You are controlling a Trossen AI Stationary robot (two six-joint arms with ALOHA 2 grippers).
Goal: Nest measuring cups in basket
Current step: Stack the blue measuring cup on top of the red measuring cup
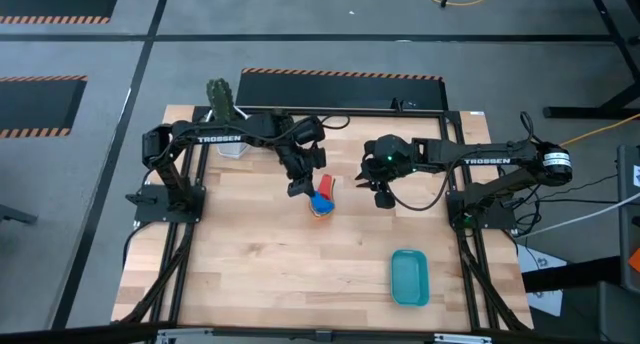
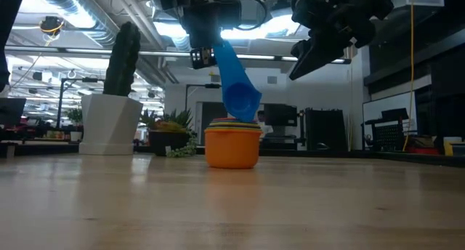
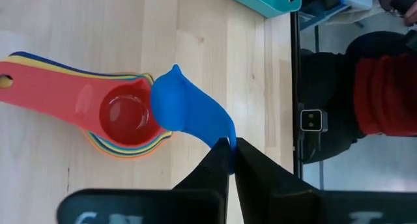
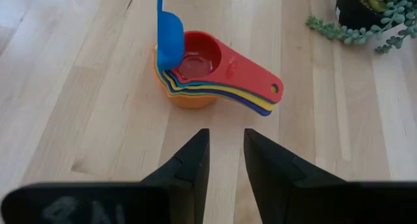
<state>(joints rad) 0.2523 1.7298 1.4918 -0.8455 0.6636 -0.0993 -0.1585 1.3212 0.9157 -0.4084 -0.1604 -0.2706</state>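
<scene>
One blue cup (image 3: pixel 189 110) gripped, above nested stack (image 4: pixel 195 84)

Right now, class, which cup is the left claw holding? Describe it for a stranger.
Find the nested stack of cups mid-table on the wooden table. Just above it, the left claw grips a blue measuring cup by its handle. It alone hangs clear of the stack, beside the red cup on top.

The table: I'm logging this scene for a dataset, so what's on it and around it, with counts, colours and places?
nested stack of cups: red on top, orange at the bottom, mid-table
blue cup: one, held by its handle over the stack
basket: one, teal, near the front right, away from the stack
white plant pot: one, holding a cactus, back left
trailing plant: one, green, dark pot
left gripper: shut on the blue cup's handle
right gripper: open, raised beside the stack
</scene>
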